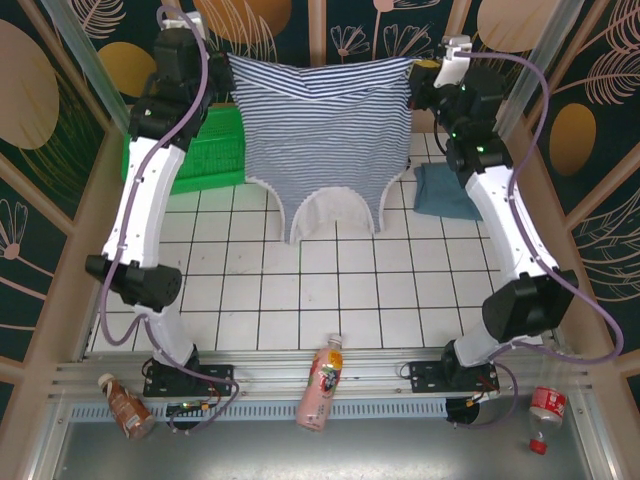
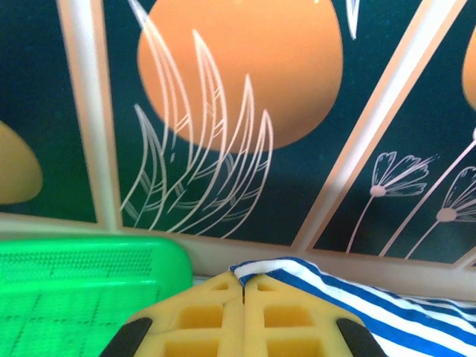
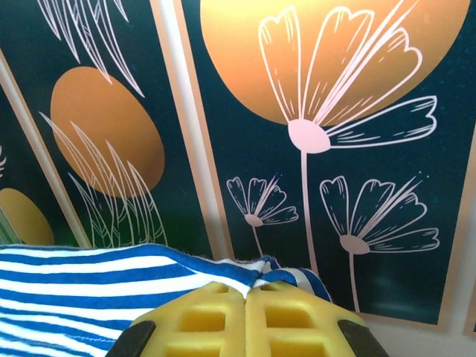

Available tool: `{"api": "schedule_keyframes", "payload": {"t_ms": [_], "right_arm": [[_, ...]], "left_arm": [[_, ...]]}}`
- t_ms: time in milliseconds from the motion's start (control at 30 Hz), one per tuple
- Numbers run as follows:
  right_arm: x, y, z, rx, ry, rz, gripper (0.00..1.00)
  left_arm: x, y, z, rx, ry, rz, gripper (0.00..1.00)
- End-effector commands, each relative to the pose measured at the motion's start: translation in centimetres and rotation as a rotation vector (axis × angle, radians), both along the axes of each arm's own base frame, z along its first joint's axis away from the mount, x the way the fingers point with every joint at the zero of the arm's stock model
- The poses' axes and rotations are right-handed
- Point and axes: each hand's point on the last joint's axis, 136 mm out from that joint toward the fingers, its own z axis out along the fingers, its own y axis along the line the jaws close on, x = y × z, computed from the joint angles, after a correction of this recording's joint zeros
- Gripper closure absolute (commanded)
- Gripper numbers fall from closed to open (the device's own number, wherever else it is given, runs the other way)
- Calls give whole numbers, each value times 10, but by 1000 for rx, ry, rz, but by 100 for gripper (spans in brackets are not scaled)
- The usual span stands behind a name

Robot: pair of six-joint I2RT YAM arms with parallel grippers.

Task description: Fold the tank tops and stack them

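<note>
One green basket (image 1: 212, 150) sits partly behind striped tank top (image 1: 325, 130).

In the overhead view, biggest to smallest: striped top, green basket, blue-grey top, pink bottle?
1. striped top, held up nearer camera
2. green basket, partly hidden
3. blue-grey top and pink bottle: too close to rank

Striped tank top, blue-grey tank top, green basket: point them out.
Striped tank top (image 1: 325, 130): overhead view, mid-body.
Blue-grey tank top (image 1: 445, 190): overhead view, centre.
Green basket (image 1: 215, 165): overhead view, near wall.
</note>
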Motion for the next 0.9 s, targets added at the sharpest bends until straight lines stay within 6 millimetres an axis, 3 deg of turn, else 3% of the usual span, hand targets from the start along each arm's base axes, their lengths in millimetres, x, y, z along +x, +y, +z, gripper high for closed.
{"api": "schedule_keyframes", "payload": {"t_ms": [0, 100, 200, 300, 367, 600, 633, 700, 767, 867], "right_arm": [[-16, 7, 30, 31, -27, 75, 100], [-21, 15, 13, 34, 49, 132, 100], [-34, 21, -18, 33, 156, 182, 100], [-57, 17, -51, 19, 256, 189, 100], [-76, 19, -79, 23, 343, 216, 100], [-160, 12, -243, 12, 853, 243, 100], [-177, 9, -270, 1, 938, 237, 100], [-199, 8, -304, -13, 1037, 230, 100], [-216, 15, -324, 32, 1121, 241, 100], [-225, 27, -329, 9, 1138, 232, 100]], "left_arm": [[-11, -2, 55, -10, -146, -51, 100], [-19, 6, 60, 10, -149, -36, 100], [-31, 15, 48, 56, -97, -20, 100], [-47, 9, 0, 59, 46, -79, 100], [-70, 11, -39, 37, 151, -89, 100], [-176, 13, -216, -147, 548, -119, 100], [-192, 16, -239, -159, 601, -105, 100], [-215, 28, -272, -148, 670, -49, 100], [-228, 34, -287, -145, 710, -25, 100], [-234, 41, -282, -142, 715, 10, 100]]}}
